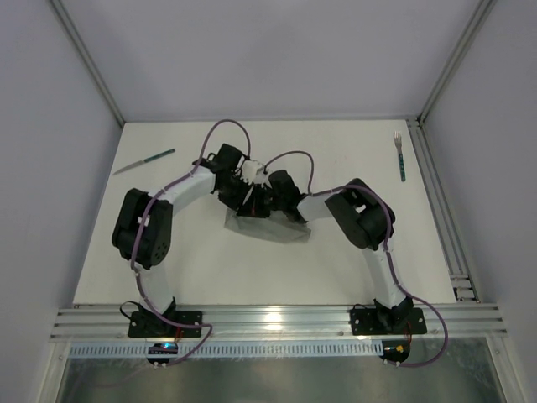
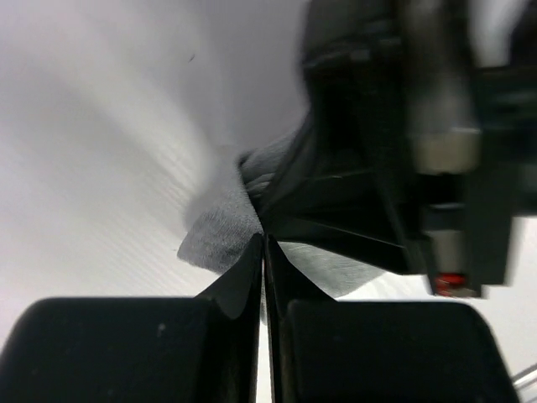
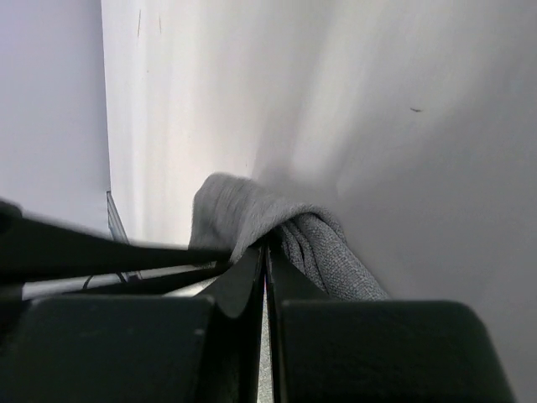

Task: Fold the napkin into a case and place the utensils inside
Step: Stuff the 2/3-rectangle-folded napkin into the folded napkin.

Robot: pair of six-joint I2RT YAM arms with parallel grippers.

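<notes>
The grey napkin [image 1: 273, 228] lies bunched in the middle of the table, lifted at its far edge. My left gripper [image 1: 246, 204] and right gripper [image 1: 263, 204] meet tip to tip over it. In the left wrist view the left gripper [image 2: 264, 239] is shut, with the napkin [image 2: 215, 232] at its tips. In the right wrist view the right gripper [image 3: 266, 248] is shut on a fold of the napkin [image 3: 252, 210], which drapes over its tips. The knife [image 1: 144, 161] lies at the far left and the fork [image 1: 400, 155] at the far right, both apart from the arms.
The white table [image 1: 193, 269] ends in an aluminium rail along the right side [image 1: 438, 210] and another along the front [image 1: 277, 319]. White walls close in the back and sides. The right arm's dark body [image 2: 394, 151] fills the right of the left wrist view.
</notes>
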